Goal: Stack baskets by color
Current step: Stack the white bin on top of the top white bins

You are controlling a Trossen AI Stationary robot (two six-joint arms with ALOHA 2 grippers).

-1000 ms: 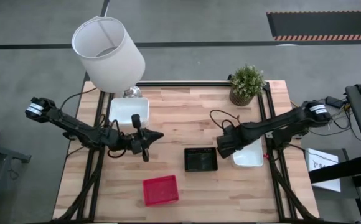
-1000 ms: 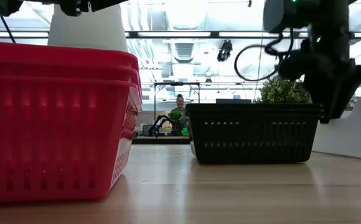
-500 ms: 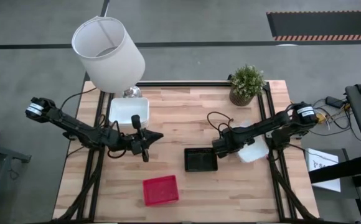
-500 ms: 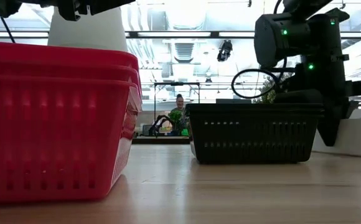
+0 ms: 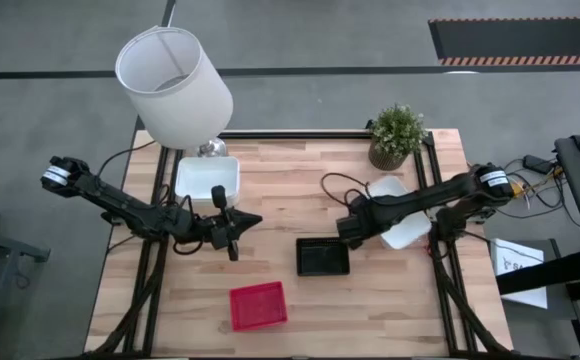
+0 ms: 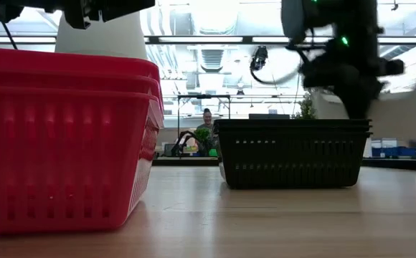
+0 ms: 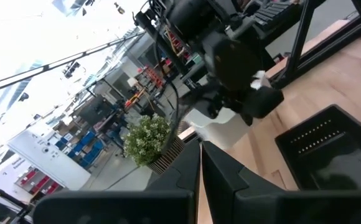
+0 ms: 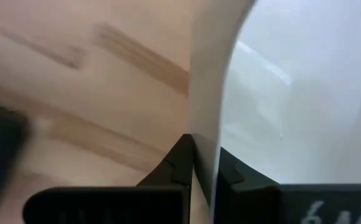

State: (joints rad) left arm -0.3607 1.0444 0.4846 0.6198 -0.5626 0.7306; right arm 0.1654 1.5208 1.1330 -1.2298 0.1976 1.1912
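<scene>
Right gripper (image 5: 354, 226) is pinched tight on the white basket (image 5: 398, 212) rim, its long axis slanting from plant (image 5: 396, 135) toward table (image 5: 300, 190) edge, while left gripper (image 5: 236, 228) hovers closed.

No readable text, labels or numbers anywhere but on the right gripper (room signage too blurred).

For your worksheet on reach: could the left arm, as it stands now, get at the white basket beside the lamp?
Probably yes: the shut left gripper hovers just in front of that white basket, with nothing between them.
</scene>
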